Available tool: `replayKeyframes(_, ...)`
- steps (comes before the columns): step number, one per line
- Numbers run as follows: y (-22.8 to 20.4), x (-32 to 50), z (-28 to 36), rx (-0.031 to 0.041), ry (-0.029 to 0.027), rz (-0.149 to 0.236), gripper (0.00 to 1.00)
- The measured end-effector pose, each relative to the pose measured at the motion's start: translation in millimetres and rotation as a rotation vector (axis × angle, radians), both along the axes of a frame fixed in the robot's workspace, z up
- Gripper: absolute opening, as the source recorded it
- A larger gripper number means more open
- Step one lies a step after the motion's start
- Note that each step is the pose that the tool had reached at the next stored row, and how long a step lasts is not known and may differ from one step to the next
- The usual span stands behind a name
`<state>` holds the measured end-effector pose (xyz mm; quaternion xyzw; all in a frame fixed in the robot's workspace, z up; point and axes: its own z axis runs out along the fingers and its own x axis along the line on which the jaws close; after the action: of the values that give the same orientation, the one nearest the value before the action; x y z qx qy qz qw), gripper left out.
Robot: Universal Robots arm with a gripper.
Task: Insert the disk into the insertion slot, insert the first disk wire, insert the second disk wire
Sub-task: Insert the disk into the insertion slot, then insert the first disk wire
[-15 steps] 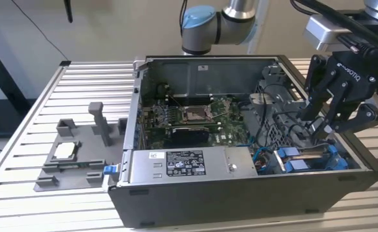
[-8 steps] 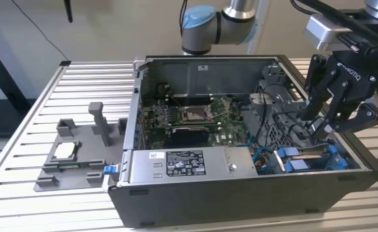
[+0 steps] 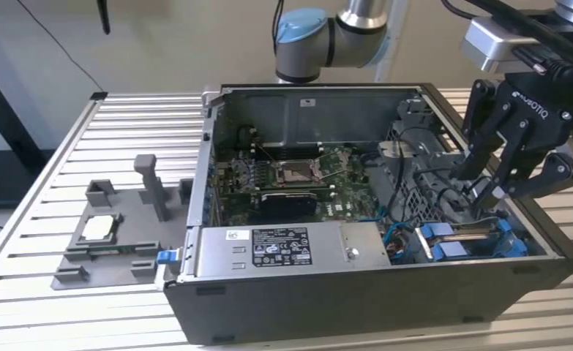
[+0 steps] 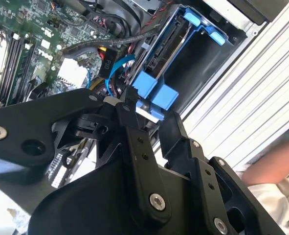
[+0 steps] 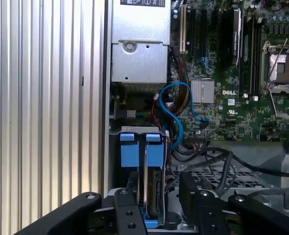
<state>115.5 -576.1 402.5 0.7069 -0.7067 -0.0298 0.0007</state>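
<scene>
The disk (image 3: 470,231), silver-grey in a blue carrier, stands on edge in the insertion slot (image 4: 198,68) at the case's front corner, on the exterior view's right. My gripper (image 3: 484,191) hangs just over the disk's end. In both wrist views the black fingers (image 5: 129,198) straddle the disk (image 5: 153,188), and a gap shows beside the carrier (image 4: 156,93), so my gripper (image 5: 159,193) is open. A blue wire (image 5: 176,110) and a black connector (image 4: 106,66) lie loose beside the slot.
The grey power-supply box (image 3: 276,248) lies along the case's near wall, beside the slot. The green motherboard (image 3: 286,175) covers the case floor. A grey fixture (image 3: 110,234) sits on the slatted table (image 3: 32,183). A person's arm (image 4: 276,161) is near the table.
</scene>
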Motion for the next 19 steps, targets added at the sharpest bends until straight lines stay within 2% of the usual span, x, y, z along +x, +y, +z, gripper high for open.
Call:
replayKeyframes(8, 0.9, -0.2, 0.4, -0.0005, 0.0, 0.0, 0.46)
replayKeyframes(14, 8.4, -2.0, 0.2, 0.0006, -0.0006, 0.0, 0.46)
replayKeyframes(15, 9.2, -2.5, 0.3, 0.0037, -0.002, 0.0, 0.46)
replayKeyframes(17, 10.5, -3.9, 0.2, 0.0248, -0.0101, 0.0, 0.46)
replayKeyframes(18, 11.5, -4.3, 0.3, 0.0336, -0.013, 0.0, 0.46)
replayKeyframes(19, 12.7, -4.5, 0.2, 0.0391, -0.0145, 0.0, 0.46)
